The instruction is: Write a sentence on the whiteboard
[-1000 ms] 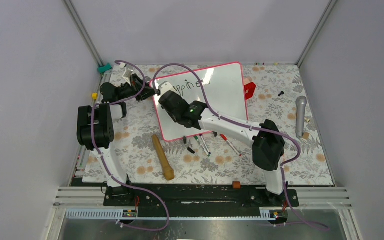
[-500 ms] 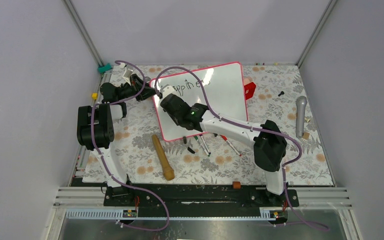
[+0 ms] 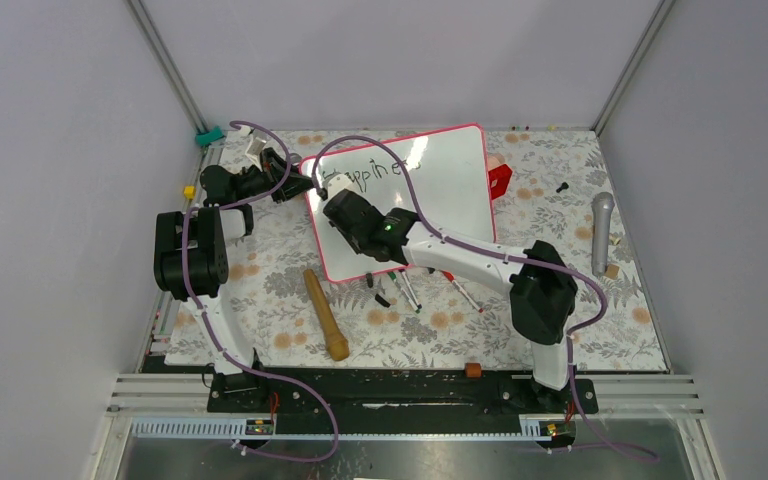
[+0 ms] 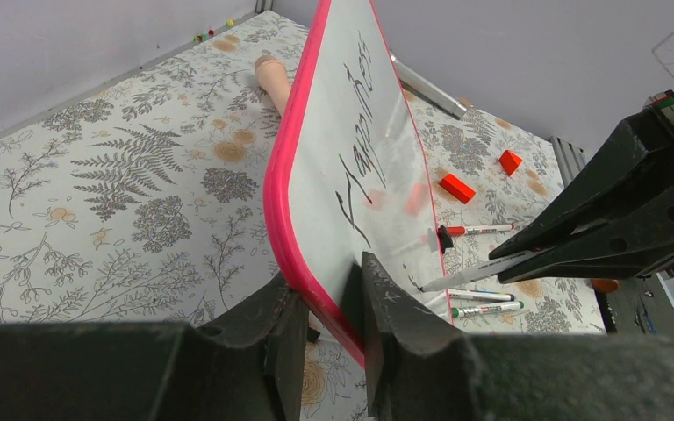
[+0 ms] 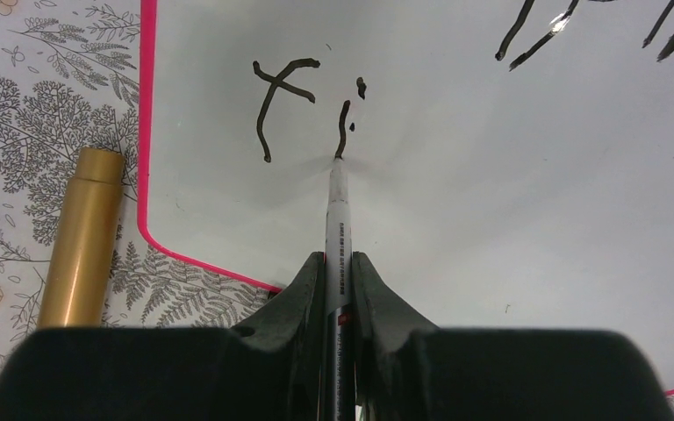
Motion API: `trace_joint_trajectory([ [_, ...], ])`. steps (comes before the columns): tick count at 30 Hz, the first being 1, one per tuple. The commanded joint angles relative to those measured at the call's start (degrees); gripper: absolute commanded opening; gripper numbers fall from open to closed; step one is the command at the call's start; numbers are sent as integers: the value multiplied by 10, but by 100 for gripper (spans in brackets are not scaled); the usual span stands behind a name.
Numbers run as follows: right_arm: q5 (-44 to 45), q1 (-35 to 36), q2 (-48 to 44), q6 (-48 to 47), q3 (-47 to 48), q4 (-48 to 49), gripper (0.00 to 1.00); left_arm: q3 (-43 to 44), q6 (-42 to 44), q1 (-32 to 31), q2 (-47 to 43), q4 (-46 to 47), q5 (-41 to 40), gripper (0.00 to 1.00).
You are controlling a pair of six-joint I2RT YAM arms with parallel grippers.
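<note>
The whiteboard [image 3: 440,195], white with a pink-red frame, stands tilted on the floral mat. My left gripper [image 3: 303,186] is shut on its left edge; in the left wrist view the jaws [image 4: 325,282] pinch the pink frame [image 4: 283,189]. My right gripper [image 5: 338,263] is shut on a black marker [image 5: 337,224], whose tip touches the board under a short stroke. The sentence's top line [image 4: 357,114] reads "Happines". Below it stand an "f" and an "i" [image 5: 285,96]. In the top view the right gripper [image 3: 327,190] is over the board's left part.
Several loose markers [image 3: 410,290] lie just in front of the board. A wooden pin [image 3: 326,315] lies near its front left corner. A red block [image 3: 500,180] sits at the board's right edge and a grey microphone [image 3: 601,230] farther right.
My right gripper has shifted the marker slightly over the board's left part, and its elbow has drifted a little right. The left gripper and the board have not moved.
</note>
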Motion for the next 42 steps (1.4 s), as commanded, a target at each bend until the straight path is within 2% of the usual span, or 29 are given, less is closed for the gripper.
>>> trace_joint_trajectory([
  [1,3,-5,-42,3,0,-9,0,-16,93,-12,7,48,149,0],
  [10,1,-5,-81,-12,-14,16,0,-17,94,-12,6,47,149,0],
  [19,16,-14,-73,-36,-11,26,0,-17,94,-12,6,47,148,0],
  [31,-38,-16,-93,-63,-90,113,0,-29,107,-12,-1,48,148,0],
  [42,-38,-16,-147,-84,-150,171,0,-22,97,-12,3,48,149,0],
])
